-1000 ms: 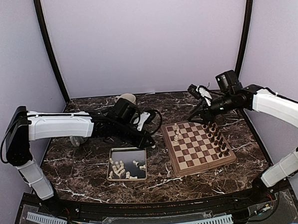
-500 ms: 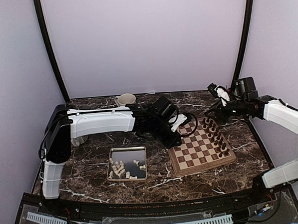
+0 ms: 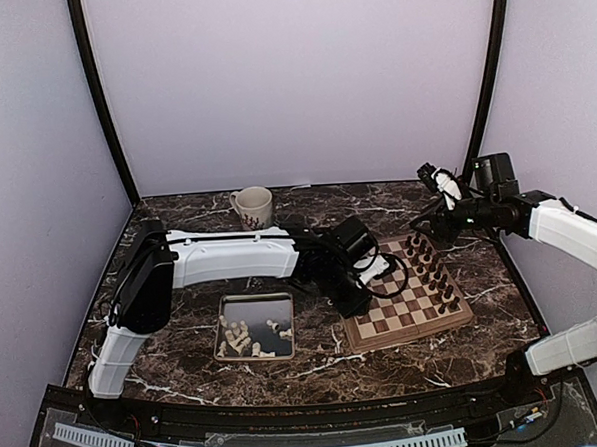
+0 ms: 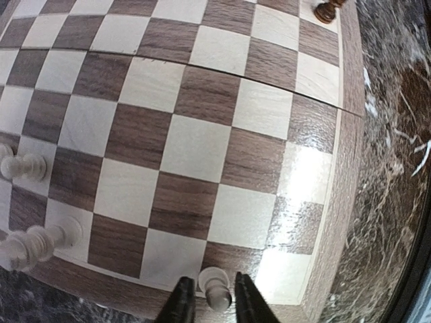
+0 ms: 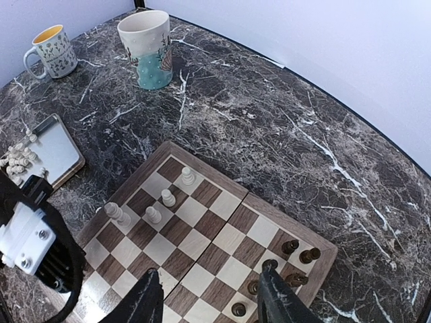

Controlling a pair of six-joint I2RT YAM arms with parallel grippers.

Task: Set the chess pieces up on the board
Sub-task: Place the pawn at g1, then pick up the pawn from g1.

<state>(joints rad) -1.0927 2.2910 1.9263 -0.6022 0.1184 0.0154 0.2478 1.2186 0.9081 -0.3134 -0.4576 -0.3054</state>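
The board [image 3: 408,303] lies right of centre, with dark brown pieces [image 3: 433,271] along its right side. My left gripper [image 3: 355,301] is over the board's near left corner. In the left wrist view [image 4: 213,306] it is opening around a cream pawn [image 4: 217,288] at the edge row of the board [image 4: 195,141]. Other cream pieces [image 4: 23,166] stand to the left. My right gripper [image 3: 422,220] is open and empty above the board's far right side [image 5: 210,303]. Several cream pieces [image 5: 168,197] stand on the board [image 5: 222,235], opposite the dark ones [image 5: 291,247].
A silver tray [image 3: 253,308] with several loose cream pieces [image 3: 239,337] lies left of the board; it also shows in the right wrist view [image 5: 57,151]. A cream mug [image 3: 253,206] stands at the back. The right wrist view shows it [image 5: 54,50] beside a mug that is yellow inside.
My left arm has swung right from above the tray to the board's near left corner. My right gripper has drawn back to the right, off the board's middle.
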